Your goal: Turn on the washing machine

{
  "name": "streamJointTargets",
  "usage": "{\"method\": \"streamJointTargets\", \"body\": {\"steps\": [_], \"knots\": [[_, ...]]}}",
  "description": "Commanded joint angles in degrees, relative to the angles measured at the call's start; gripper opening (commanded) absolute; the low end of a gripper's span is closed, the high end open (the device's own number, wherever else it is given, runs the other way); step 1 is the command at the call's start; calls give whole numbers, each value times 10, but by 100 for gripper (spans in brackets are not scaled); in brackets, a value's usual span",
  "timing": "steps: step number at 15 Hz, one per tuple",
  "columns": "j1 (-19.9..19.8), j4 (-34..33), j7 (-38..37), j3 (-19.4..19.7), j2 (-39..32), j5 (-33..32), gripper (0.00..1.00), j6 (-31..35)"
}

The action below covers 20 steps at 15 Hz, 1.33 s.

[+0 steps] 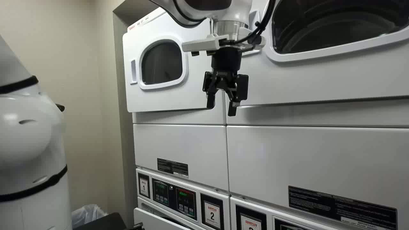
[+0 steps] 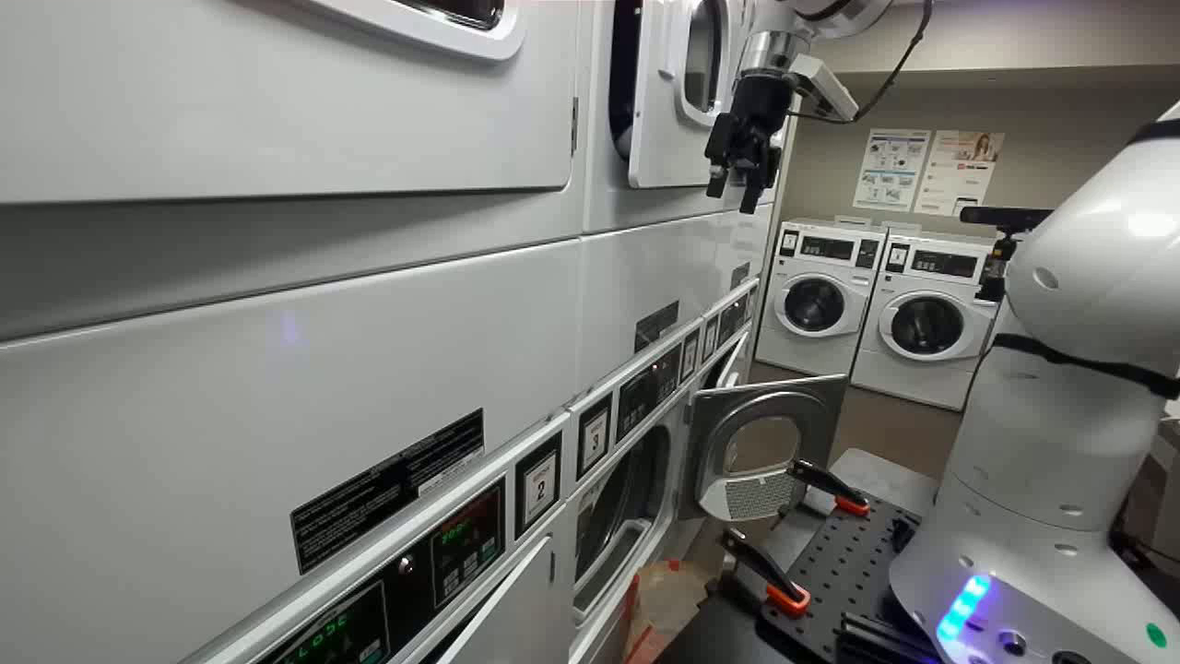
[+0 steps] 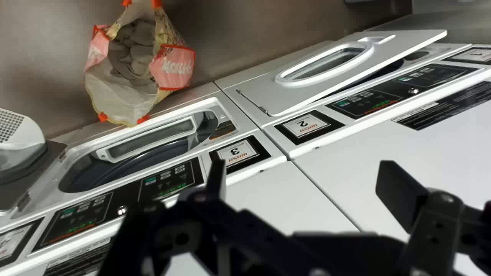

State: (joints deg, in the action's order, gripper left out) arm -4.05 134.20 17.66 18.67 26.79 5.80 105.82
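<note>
Washing machine [image 1: 316, 143]: large white stacked unit with a long black label [image 1: 342, 205], taken as the one meant; it stands beyond the machine-facing edge of the worktop [image 2: 830, 564]; its sign [image 3: 239, 153] reads WASH 3, upside down in the wrist view;
Control strip [image 3: 170, 179]: green characters glow on it, so power seems present; turning on likely means pressing one of its buttons [image 3: 165, 175];
Claw [image 1: 221, 106]: fingers spread, nothing between them; it hangs pointing down, well above the strip and apparently past the machine-facing edge; presumably so that the buttons can be reached from above; bringing the fingertips together would give a firmer poke;
Loading door [image 2: 761, 496]: swung wide beside the drum opening [image 3: 132, 163], near the worktop's far machine-side corner in an exterior view; probably for loading; a cycle may refuse to start until it is shut;
Bag [image 3: 121, 101]: just before the drum opening, between it and the machine-facing edge; it holds what looks like grey cloth [image 3: 134, 57], perhaps laundry within easy reach;
Clamps [image 2: 788, 599]: two, one towards each corner of the machine-facing edge; they seem to pin the worktop so that pushing does not shift the arm base [image 2: 1042, 567];
Front-loaders [image 2: 816, 304]: well beyond the worktop's far edge; likely out of reach, hence not the target.
</note>
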Motion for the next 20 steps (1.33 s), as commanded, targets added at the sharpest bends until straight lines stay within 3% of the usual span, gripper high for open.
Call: {"method": "streamJointTargets", "body": {"steps": [1,13,20], "knots": [[-16,-1,6,-13,-3,6,100,-2],[-20,8,-3,-19,-11,3,100,12],[-44,65,1,-9,-62,1,100,122]]}}
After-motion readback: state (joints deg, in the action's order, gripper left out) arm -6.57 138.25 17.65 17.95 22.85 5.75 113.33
